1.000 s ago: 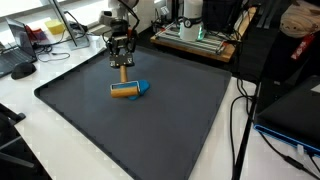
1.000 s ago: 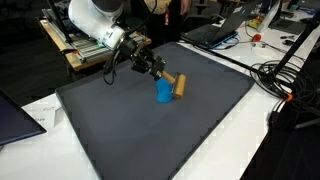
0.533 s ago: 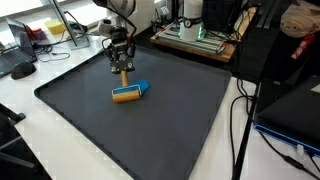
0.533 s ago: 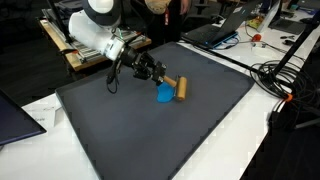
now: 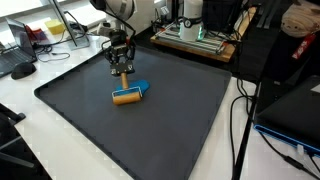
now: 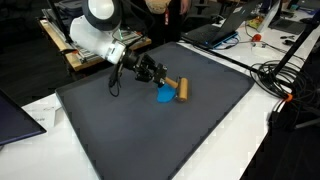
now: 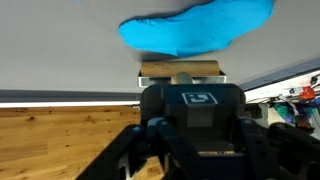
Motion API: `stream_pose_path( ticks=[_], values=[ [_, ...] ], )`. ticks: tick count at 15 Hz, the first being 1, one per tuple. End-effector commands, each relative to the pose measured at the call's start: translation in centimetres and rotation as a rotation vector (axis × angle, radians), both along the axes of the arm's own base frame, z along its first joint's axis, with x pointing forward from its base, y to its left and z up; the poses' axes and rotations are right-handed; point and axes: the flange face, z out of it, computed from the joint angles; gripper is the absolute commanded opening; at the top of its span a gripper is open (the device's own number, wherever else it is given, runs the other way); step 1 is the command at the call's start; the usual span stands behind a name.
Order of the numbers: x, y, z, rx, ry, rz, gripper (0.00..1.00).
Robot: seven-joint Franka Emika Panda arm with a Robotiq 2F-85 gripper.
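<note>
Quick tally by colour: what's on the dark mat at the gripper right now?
Tan: 1, the wooden roller, its handle in the gripper
Blue: 1, the blue object right beside the roller's head
Total: 2 on the dark mat
</note>
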Motion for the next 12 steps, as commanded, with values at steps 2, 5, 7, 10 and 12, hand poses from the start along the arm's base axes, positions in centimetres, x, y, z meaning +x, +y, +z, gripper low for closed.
stream_pose_path(
  ticks=[2,5,7,10,12],
  values=[
    [-0.7,0.4,2.1,-0.012,0.01,-0.024,0.23],
    [-1.6,1.1,3.9,-0.038,0.015,-0.041,0.23],
    [-2.0,1.8,5.4,-0.054,0.009,-0.043,0.23],
    [-2.8,3.2,8.0,-0.073,0.017,-0.044,0.23],
    [-3.3,4.1,9.8,-0.088,0.031,-0.045,0.23]
  ],
)
